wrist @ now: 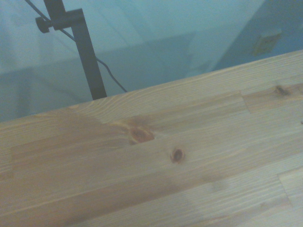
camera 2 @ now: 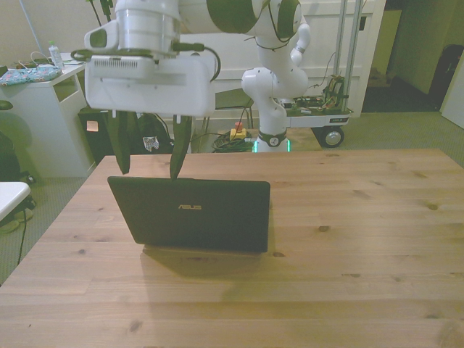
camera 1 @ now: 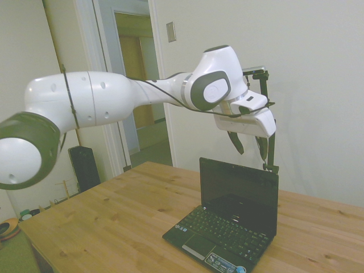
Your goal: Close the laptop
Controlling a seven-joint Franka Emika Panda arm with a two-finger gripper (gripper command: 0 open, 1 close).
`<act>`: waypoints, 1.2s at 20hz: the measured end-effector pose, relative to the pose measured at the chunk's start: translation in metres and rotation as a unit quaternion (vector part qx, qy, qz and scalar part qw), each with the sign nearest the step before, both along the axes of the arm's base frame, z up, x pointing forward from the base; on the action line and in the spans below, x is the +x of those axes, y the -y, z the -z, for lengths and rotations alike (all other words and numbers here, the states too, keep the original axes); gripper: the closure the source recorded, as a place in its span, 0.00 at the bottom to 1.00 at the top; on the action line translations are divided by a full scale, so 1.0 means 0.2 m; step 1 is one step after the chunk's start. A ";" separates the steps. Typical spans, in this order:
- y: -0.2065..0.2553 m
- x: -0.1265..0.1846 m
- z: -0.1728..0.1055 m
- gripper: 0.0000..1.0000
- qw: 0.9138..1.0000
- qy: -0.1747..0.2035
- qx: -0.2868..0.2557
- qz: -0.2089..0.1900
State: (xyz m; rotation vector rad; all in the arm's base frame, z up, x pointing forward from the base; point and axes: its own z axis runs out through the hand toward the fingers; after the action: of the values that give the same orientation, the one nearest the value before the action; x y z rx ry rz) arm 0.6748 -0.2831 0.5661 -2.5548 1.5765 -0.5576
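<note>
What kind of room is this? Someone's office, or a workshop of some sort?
Most likely a robotics lab set up in an ordinary office-like room. A white robot arm reaches over a wooden table holding only a laptop, and a wheeled cart of electronics stands behind.

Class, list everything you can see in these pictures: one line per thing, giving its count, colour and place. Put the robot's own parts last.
laptop: one, black, open with lid upright, on the table toward the front view's left.
table: one, light wood, carrying the laptop.
cart: one, white with dark wheels, on the floor behind the table.
arm: one, white, reaching over the table.
gripper: one, white body with dark fingers, open, hanging just above the lid's top edge.
</note>
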 end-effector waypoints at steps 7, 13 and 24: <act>0.01 0.12 0.12 1.00 1.000 -0.021 0.017 -0.006; -0.06 0.13 0.09 1.00 0.999 -0.028 0.025 -0.015; -0.26 0.20 0.14 1.00 0.998 -0.047 0.040 -0.013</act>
State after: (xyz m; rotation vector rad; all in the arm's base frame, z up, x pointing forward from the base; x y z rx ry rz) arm 0.7144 -0.2308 0.5387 -2.5725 1.5586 -0.3678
